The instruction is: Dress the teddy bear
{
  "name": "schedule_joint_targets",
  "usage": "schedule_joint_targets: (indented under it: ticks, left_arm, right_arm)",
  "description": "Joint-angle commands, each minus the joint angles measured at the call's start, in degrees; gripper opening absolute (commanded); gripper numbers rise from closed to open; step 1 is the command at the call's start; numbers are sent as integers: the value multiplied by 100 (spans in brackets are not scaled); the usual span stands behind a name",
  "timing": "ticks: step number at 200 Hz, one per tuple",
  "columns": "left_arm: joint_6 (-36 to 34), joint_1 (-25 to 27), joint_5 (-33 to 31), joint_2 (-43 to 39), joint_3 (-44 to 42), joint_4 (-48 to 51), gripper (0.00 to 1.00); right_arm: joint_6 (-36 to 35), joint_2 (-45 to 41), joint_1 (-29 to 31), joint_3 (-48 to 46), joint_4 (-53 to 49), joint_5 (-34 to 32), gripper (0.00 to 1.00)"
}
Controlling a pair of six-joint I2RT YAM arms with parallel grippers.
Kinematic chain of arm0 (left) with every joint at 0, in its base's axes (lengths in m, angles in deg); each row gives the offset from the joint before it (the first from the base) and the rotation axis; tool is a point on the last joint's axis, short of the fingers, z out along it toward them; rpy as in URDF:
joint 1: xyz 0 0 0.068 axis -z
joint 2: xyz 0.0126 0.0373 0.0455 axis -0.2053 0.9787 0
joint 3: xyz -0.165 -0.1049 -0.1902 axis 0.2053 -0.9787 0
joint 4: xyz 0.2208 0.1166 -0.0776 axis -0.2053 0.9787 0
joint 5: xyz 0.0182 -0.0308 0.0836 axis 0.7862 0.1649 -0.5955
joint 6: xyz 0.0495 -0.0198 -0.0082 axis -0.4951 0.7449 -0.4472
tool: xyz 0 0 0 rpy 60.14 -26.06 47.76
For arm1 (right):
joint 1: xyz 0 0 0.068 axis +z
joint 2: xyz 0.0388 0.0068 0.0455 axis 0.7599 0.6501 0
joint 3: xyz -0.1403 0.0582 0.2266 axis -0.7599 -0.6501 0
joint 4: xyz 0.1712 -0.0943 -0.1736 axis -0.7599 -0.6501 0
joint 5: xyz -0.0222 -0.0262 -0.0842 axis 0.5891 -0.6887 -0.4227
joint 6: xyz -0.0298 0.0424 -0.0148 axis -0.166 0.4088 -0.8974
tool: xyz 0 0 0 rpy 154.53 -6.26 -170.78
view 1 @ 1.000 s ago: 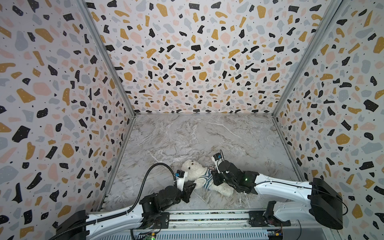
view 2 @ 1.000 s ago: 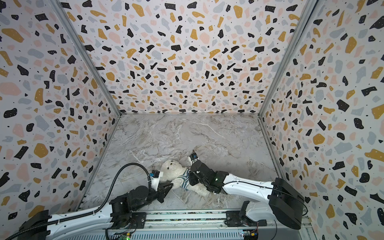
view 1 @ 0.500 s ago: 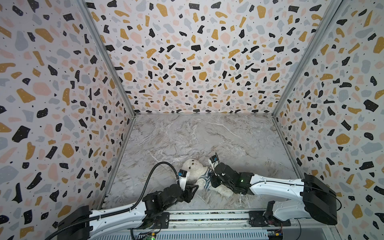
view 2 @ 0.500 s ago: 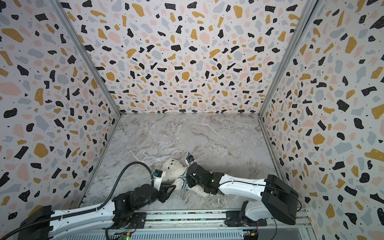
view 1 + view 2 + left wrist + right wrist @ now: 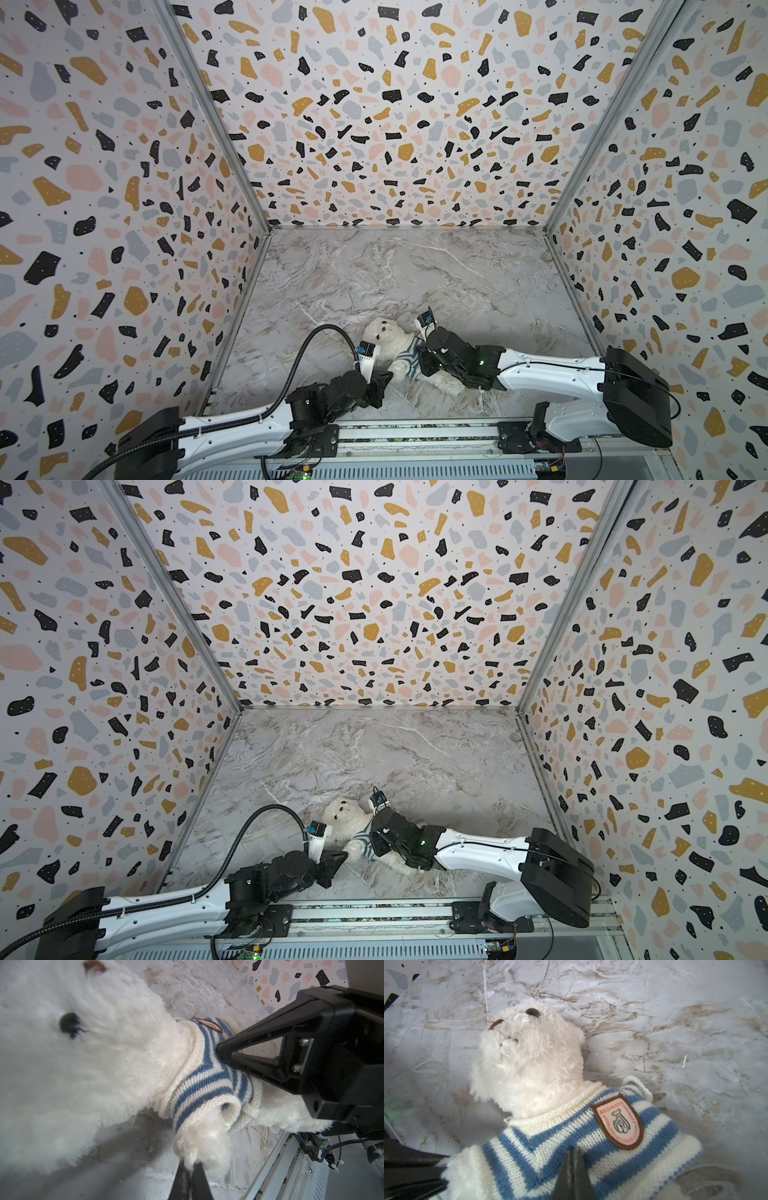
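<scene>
Cream-white and fluffy, the teddy bear [image 5: 381,331] is being held lying face-up near the front edge of the marble table [image 5: 415,270], its paw being pinched by the closed left tool [image 5: 190,1167] while the blue-and-white striped shirt [image 5: 546,1147] on its chest is being gripped by the closed right tool [image 5: 574,1154].

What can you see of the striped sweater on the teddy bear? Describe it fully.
The striped sweater is a blue-and-cream knit with ribbed cream edges and a brown-rimmed shield badge on the chest. It sits on the teddy bear, which lies on the marble table, one arm through a sleeve. The right gripper is pinched shut on its front.
</scene>
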Motion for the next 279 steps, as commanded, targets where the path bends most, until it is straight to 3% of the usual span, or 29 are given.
schedule_joint_targets:
  ticks: [1, 43, 130, 149, 162, 205, 279]
  left_arm:
    - [137, 8, -320, -34, 259, 305, 0]
    - [141, -124, -385, -11, 230, 325, 0]
    - [81, -191, -388, 419, 319, -230, 0]
    - [155, -256, -103, 379, 308, -311, 29]
    - [147, -256, 22, 309, 394, -129, 37]
    - [50, -256, 82, -81, 915, 567, 42]
    - [-124, -256, 135, 126, 1470, 934, 43]
  right_arm:
    - [138, -207, -3, -20, -337, -319, 0]
    - [377, -475, -221, -319, -355, -271, 0]
    - [133, -587, -287, -265, -165, 92, 0]
    - [131, -530, -288, -162, -305, 65, 0]
    - [127, -514, -271, -115, -348, 86, 0]
    - [117, -650, -166, -141, -207, 142, 1]
    - [-33, -1004, -51, 208, -395, 55, 26]
